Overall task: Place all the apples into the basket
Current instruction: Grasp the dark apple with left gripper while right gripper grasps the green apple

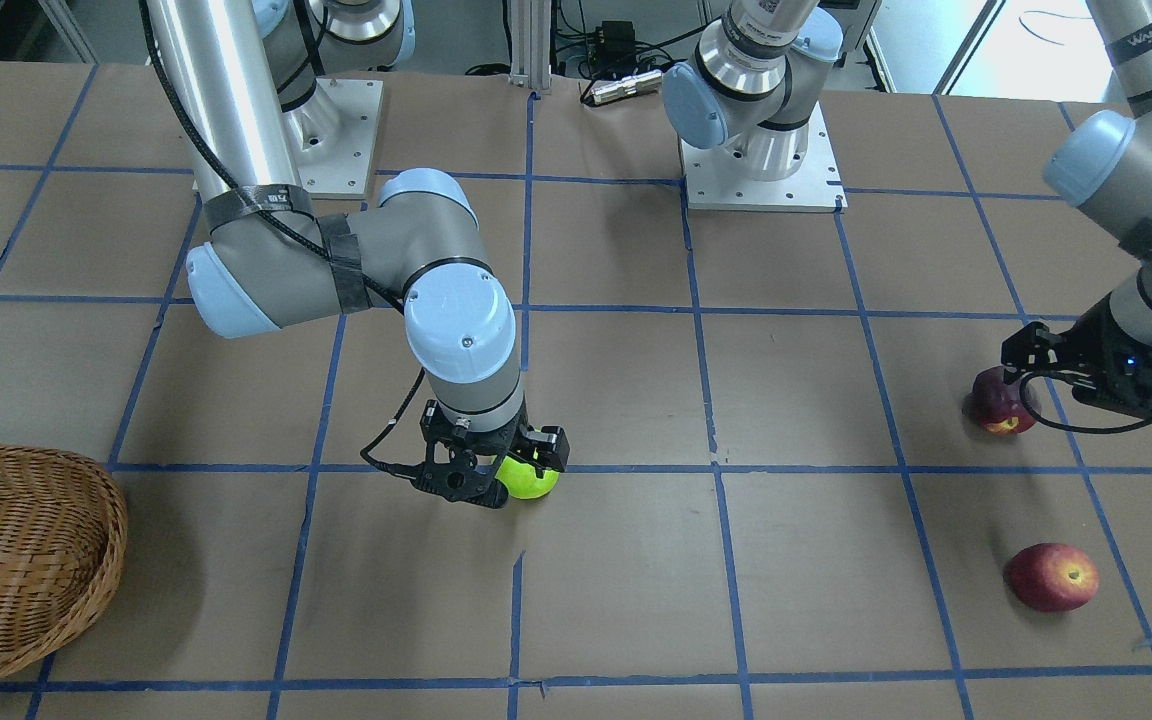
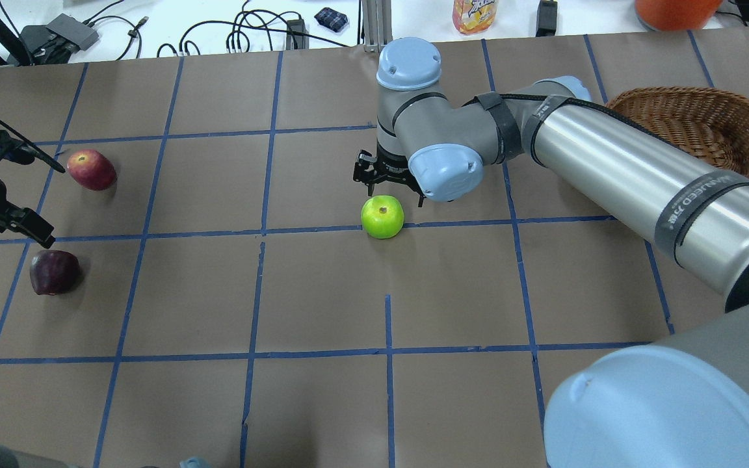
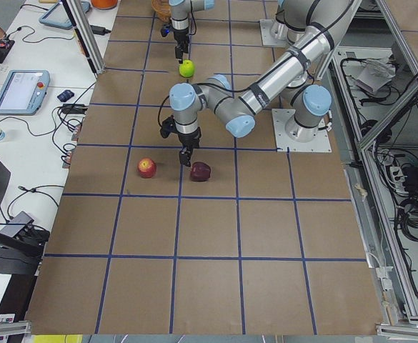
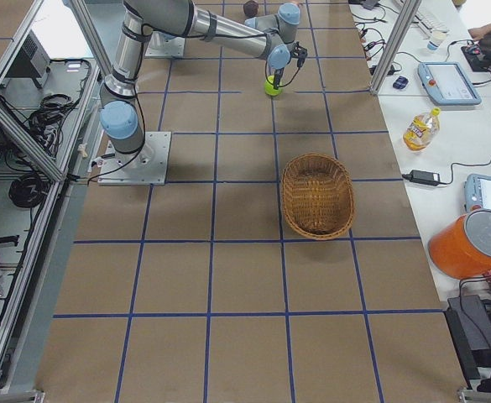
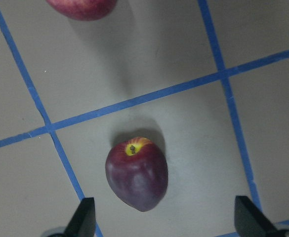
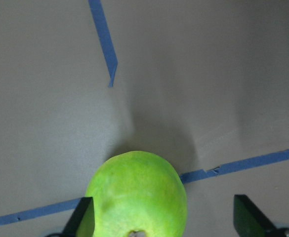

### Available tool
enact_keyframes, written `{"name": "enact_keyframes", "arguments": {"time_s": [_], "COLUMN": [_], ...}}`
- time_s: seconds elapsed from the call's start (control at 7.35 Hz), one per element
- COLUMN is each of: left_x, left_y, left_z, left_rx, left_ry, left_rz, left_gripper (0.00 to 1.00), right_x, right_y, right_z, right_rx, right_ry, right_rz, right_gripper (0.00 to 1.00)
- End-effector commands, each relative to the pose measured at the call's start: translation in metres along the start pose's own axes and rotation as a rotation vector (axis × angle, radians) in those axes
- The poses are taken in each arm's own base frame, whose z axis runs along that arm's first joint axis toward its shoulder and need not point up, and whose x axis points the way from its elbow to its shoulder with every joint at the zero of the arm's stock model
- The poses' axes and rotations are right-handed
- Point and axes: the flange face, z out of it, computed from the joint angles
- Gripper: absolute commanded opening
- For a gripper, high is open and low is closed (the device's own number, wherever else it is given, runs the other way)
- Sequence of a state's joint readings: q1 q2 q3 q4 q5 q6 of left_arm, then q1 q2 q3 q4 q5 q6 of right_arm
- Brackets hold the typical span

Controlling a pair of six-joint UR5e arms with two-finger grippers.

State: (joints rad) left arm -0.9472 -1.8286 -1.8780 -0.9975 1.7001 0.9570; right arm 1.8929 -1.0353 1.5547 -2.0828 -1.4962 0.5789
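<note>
The lime-green apple [image 1: 533, 481] lies mid-table, and my right gripper [image 1: 509, 468] is open and hovers just above it; in the right wrist view the apple [image 6: 137, 195] sits between the fingertips [image 6: 82, 219]. The maroon apple [image 1: 998, 402] lies below my open left gripper [image 1: 1036, 375], which hovers above it; in the left wrist view the apple [image 5: 137, 174] is between and ahead of the fingertips [image 5: 85, 217]. The red apple [image 1: 1053, 576] lies free nearby. The wicker basket [image 1: 111, 540] stands empty at the table's end on my right.
The two arm base plates [image 1: 761, 185] are bolted at the robot's side of the table. Blue tape lines grid the brown tabletop. Beyond the far edge stand a drink bottle [image 2: 473, 14] and an orange container [image 2: 673, 10].
</note>
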Motion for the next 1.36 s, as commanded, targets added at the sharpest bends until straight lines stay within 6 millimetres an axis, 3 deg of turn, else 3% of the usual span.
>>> {"name": "enact_keyframes", "arguments": {"time_s": [0.0,0.27,0.54,0.68,0.82,0.95,1.09,1.23], "left_x": [0.004,0.003,0.002,0.003,0.003,0.008,0.019,0.045], "left_y": [0.004,0.002,-0.001,-0.002,-0.004,-0.006,-0.007,-0.02], "left_z": [0.044,0.073,0.085,0.085,0.079,0.068,0.058,0.038], "left_rx": [-0.019,-0.052,-0.058,-0.057,-0.056,-0.048,-0.069,-0.073], "left_ry": [0.03,0.067,0.074,0.072,0.065,0.058,0.093,0.114], "left_rz": [0.005,0.009,0.001,0.004,0.006,0.006,-0.037,-0.083], "left_gripper": [1.0,1.0,1.0,0.91,0.5,0.33,0.31,0.31], "right_x": [-0.008,-0.011,-0.012,-0.012,-0.012,-0.013,-0.013,-0.006], "right_y": [0.001,0.0,-0.001,-0.002,-0.002,-0.002,-0.002,-0.008], "right_z": [0.014,0.019,0.034,0.042,0.043,0.042,0.039,0.028], "right_rx": [-0.01,-0.022,-0.043,-0.053,-0.052,-0.06,-0.058,-0.051], "right_ry": [-0.016,-0.041,-0.03,-0.023,-0.025,-0.037,-0.038,-0.039], "right_rz": [-0.017,-0.023,-0.016,-0.013,-0.016,-0.017,-0.019,-0.008], "right_gripper": [1.0,1.0,1.0,1.0,0.92,0.5,0.03,0.0]}}
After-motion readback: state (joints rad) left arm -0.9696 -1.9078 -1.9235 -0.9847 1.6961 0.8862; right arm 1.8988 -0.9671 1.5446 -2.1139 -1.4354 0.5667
